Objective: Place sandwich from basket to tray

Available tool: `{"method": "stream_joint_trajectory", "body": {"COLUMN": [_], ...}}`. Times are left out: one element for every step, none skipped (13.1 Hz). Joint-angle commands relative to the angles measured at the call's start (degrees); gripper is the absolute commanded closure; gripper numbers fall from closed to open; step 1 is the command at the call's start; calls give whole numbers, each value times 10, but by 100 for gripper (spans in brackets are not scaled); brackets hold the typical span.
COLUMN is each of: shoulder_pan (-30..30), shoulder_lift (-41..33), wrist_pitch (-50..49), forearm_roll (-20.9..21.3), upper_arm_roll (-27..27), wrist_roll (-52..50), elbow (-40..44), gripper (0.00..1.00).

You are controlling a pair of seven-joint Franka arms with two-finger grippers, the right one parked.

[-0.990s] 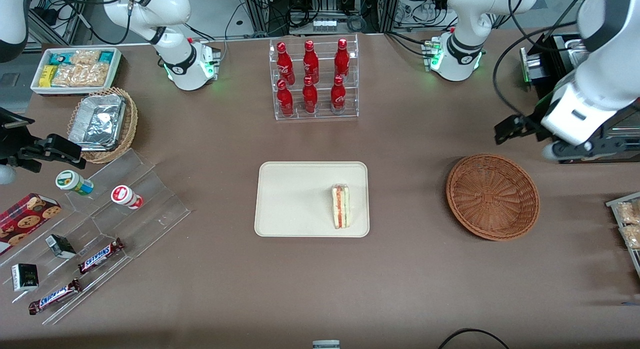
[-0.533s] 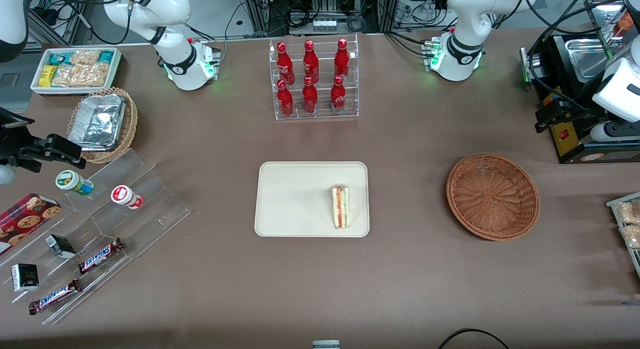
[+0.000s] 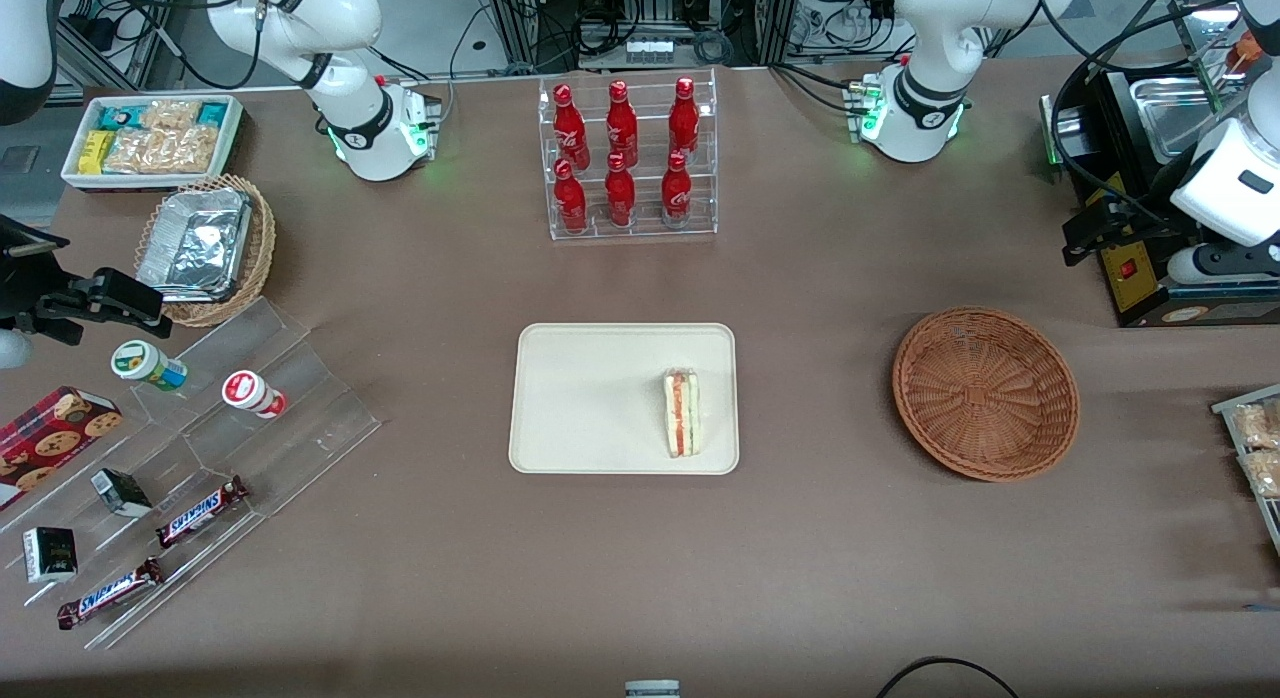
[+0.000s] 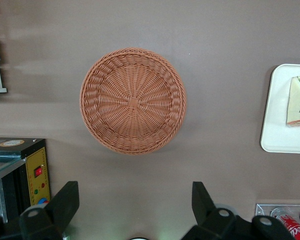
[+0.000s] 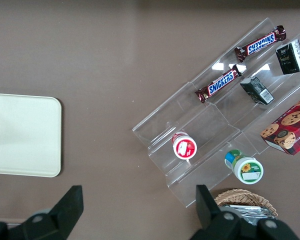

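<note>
A wide table (image 3: pixel 850 578) with a matte brown top fills nearly all the scene under even, soft light. Farther from the front camera than the table stand metal frames (image 3: pixel 655 3) with black cables (image 3: pixel 520 23). At the table's parked-arm end shows what seems to be grey floor (image 3: pixel 20 163).

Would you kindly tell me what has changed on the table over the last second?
Only the working arm moved: its gripper, open and holding nothing, has pulled away from the basket toward the working arm's end of the table, farther from the front camera, and now hangs high above the table near the basket. The sandwich stayed where it was on the tray, and the basket has not shifted.
</note>
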Motion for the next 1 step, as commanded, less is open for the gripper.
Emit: {"method": "stream_joint_trajectory", "body": {"shoulder_pan": [1], "shoulder_lift": [-5], "wrist_pitch": [-9], "forearm_roll": [9], "upper_arm_roll": [-2], "wrist_roll": [0], "elbow": [-5], "gripper": [0]}}
